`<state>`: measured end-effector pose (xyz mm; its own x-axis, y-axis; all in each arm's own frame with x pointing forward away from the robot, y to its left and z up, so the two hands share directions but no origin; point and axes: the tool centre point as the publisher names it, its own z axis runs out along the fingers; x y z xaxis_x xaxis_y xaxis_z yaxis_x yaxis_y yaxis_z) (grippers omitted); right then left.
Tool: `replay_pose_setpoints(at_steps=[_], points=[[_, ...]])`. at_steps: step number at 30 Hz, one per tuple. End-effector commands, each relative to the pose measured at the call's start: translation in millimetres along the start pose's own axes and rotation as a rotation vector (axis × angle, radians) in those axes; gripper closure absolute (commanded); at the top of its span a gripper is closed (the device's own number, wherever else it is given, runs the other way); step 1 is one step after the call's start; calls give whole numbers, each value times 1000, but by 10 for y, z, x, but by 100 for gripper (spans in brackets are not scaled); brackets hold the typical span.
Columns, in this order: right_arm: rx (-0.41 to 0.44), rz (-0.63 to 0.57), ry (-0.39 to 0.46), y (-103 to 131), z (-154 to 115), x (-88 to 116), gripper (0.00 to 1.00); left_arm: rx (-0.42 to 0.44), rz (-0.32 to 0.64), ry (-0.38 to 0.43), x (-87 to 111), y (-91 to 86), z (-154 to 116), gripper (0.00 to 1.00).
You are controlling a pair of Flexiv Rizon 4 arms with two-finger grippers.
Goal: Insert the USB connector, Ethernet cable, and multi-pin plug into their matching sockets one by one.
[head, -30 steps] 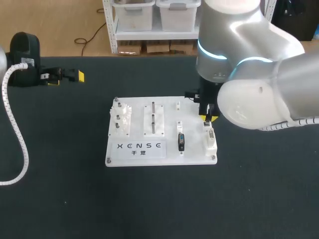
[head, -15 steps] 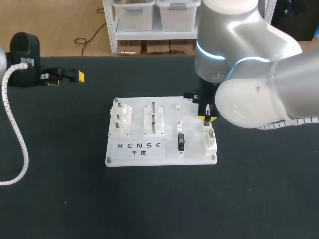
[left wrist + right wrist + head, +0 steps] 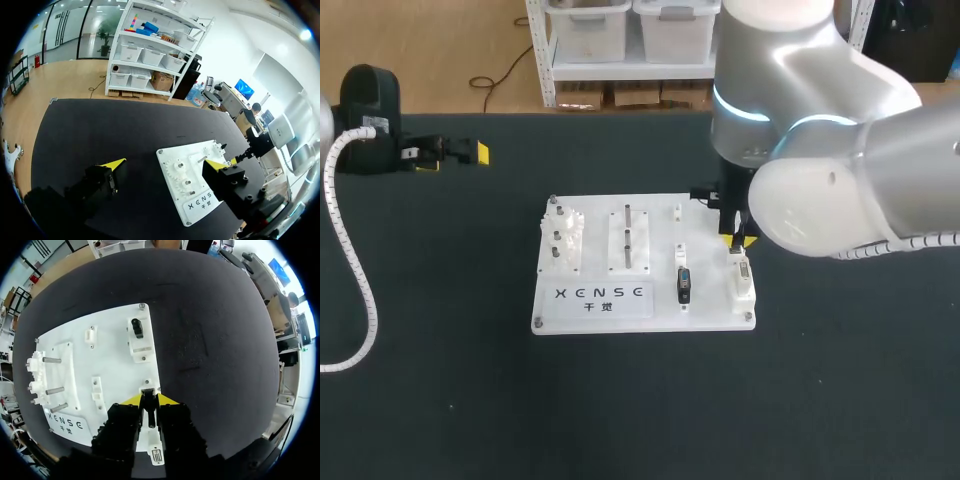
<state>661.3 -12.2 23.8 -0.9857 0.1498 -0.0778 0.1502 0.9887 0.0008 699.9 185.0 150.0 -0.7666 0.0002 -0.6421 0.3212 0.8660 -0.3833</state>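
Your right tool [image 3: 149, 400] is clenched on a small dark plug [image 3: 149, 416]. It holds the plug low over the far end of the white socket block [image 3: 744, 288] at the right edge of the board [image 3: 595, 310]. I cannot tell whether the plug has entered a socket yet.

- **Misalignment:** If the plug sits slightly off or tilted in the narrow pinch, pushing down could jam it on the socket's rim or bend its contacts.
- **Slipping grip:** The plug could also pivot between the fingertips, since they grip so little of it.
- **Board movement:** Nothing visibly pins the board to the desk [image 3: 440, 380], so a sideways push may slide it and spoil your aim.
- **Blocked view:** From the head view your own gripper covers the far end of that block, so rely on the wrist view.

The black connector [image 3: 683, 285] stands in its holder just beside the block, near enough for the tool's body to brush it.

Your left tool [image 3: 165, 166] is released and empty, well apart from the board.

Since a second ago, the right arm has lowered only slightly. The board, the black connector and the left arm have not shifted.
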Motion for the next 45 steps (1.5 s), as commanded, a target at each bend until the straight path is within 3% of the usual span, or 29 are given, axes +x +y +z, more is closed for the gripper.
replay_pose_setpoints(at_steps=[1,20,21,23,24,31,36,45], points=[[5,4,8,4,60,-30,100,0,0,0,0,0,0,0],[26,11,26,3,105,-2,100,0,0,0,0,0,0,0],[27,11,19,6,77,-6,93,0,0,0,0,0,0,0],[27,10,13,14,32,-5,57,0,0,0,0,0,0,0],[25,10,1,22,-10,-3,0,0,0,0,0,0,0,0],[-11,-7,-42,114,-279,85,0,0,0,0,0,0,0,0],[-30,-43,-62,267,-434,283,0,0,0,0,0,0,0,0],[-68,-116,-35,461,-457,612,0,0,0,0,0,0,0,0]])
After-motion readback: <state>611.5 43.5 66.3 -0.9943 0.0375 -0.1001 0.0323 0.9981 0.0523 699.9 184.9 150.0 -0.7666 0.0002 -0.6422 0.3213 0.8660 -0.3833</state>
